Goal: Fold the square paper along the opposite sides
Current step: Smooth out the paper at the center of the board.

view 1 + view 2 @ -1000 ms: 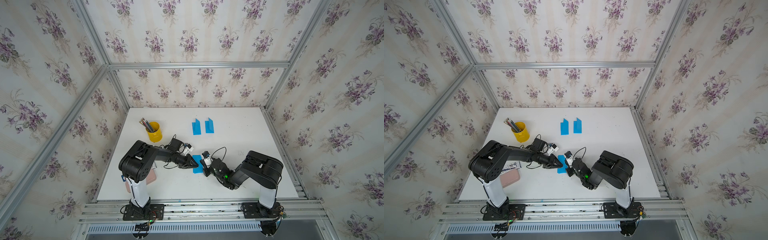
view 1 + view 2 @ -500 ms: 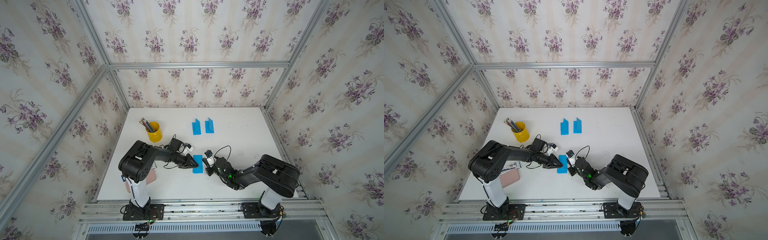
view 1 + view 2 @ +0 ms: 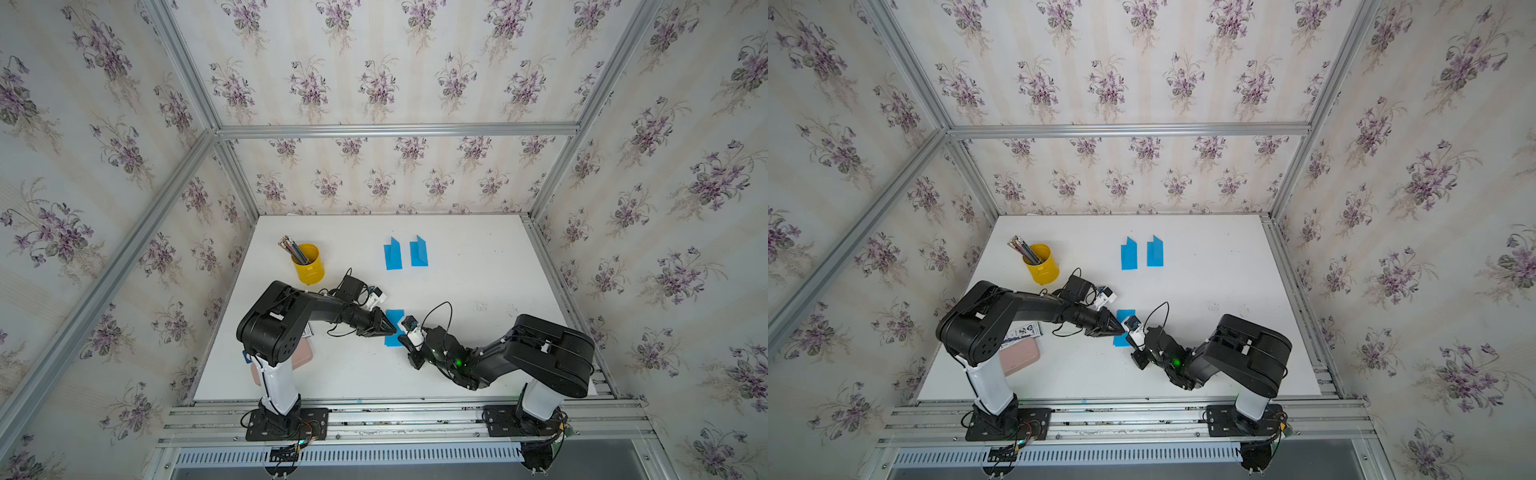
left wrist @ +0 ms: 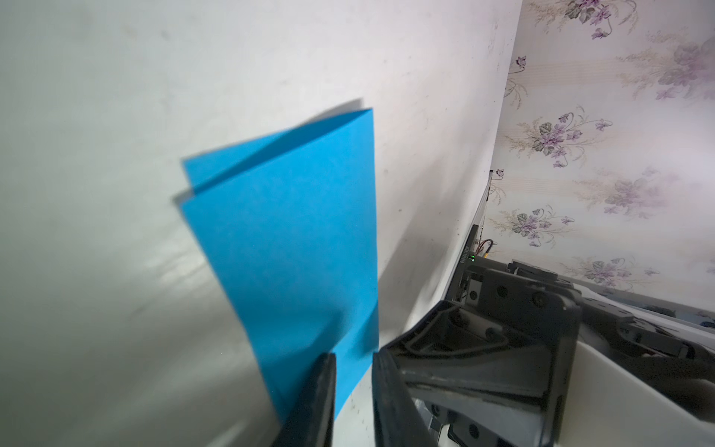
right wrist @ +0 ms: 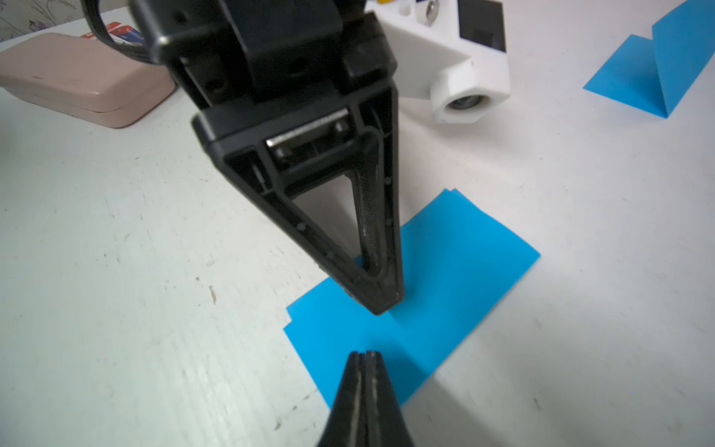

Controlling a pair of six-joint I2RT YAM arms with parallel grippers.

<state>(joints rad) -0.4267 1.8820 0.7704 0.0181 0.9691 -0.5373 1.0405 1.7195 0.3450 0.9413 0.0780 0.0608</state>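
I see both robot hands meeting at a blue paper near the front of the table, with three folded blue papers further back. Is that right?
Not quite: there are two folded blue papers further back, not three, as both top views show. The rest holds: the left hand and right hand meet at the blue paper near the front.

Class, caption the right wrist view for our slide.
Left fingers touch folded blue paper on the table; shut right fingers face it.

left arm stretched low toward centre, left gripper [image 4: 353,358] jaws a sliver apart | right arm low too, right gripper [image 5: 365,354] pinched closed | tips facing, close together
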